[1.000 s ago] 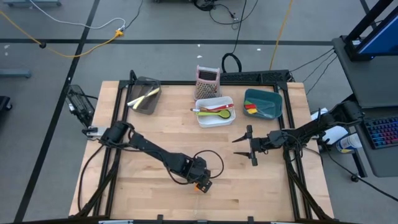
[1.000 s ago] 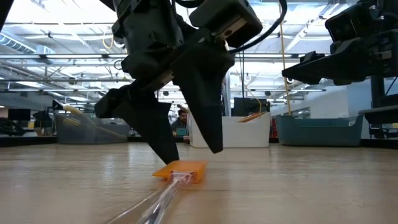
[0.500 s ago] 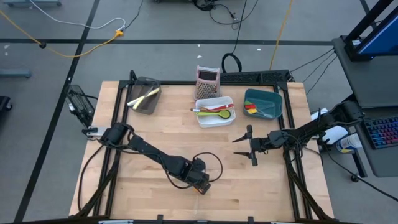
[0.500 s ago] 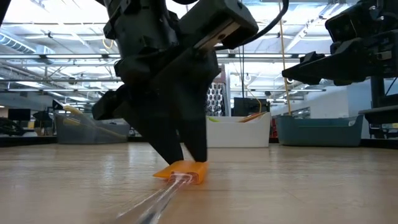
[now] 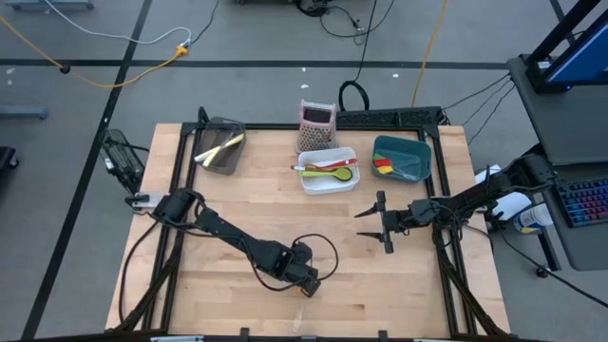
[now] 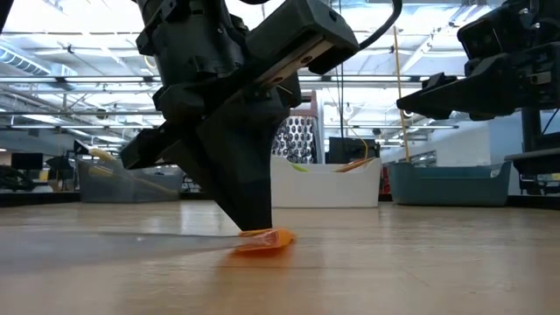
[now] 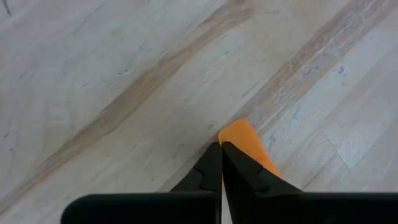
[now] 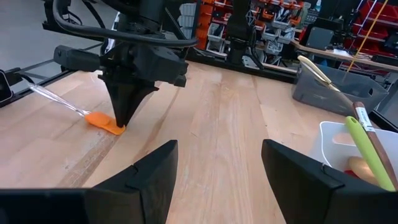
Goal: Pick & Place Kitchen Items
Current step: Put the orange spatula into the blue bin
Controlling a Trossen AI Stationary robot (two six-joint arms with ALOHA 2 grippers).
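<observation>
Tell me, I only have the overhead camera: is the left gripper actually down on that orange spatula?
Observer: Yes. From table height, the left gripper is shut, tips on the spatula head, which lies on the table.
Operator: Is it pinched?
Observer: Can't tell. In the left wrist view the fingers meet, with the orange head showing just past them.
Operator: Where's the handle?
Observer: The right wrist view shows the clear handle sticking out beyond the left gripper, away from the open right gripper.

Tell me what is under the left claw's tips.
The orange spatula head lies flat on the wooden table under the shut left claw. The tips cover whether they pinch it.
</observation>
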